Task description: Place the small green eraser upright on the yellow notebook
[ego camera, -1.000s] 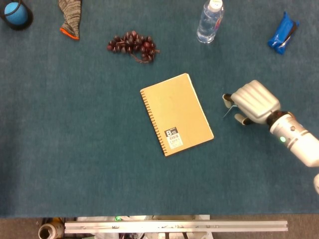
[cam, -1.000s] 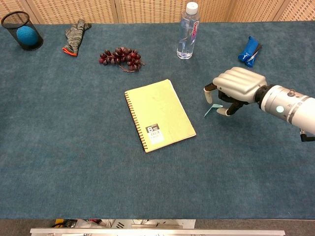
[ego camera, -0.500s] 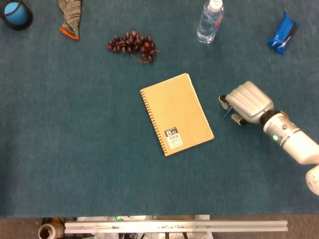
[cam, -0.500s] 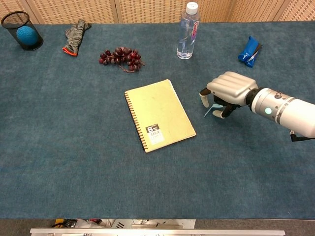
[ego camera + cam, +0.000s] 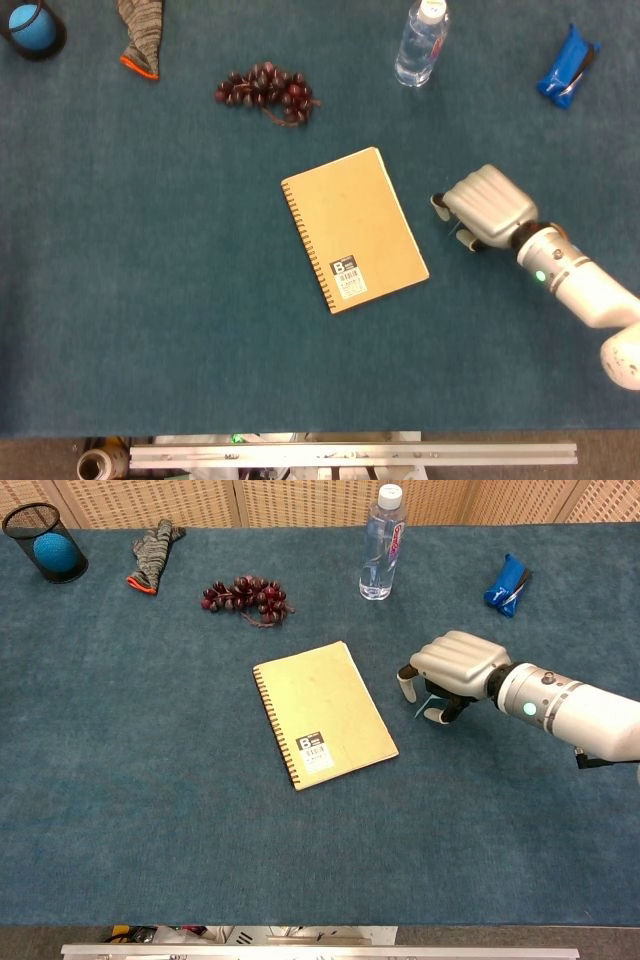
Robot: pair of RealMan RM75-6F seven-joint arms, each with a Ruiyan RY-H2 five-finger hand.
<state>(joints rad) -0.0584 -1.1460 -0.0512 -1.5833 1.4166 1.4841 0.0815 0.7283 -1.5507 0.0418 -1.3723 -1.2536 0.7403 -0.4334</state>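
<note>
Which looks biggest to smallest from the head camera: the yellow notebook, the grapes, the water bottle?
1. yellow notebook
2. grapes
3. water bottle, though it stands upright and is seen from above, so it may look smaller than it is.

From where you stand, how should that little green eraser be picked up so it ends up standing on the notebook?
Pinch the small green eraser across its thin flat faces near the top, coming from above. It shows as a slim sliver under the right hand, beside the yellow notebook; a top grip probably leaves its bottom edge free.
</note>
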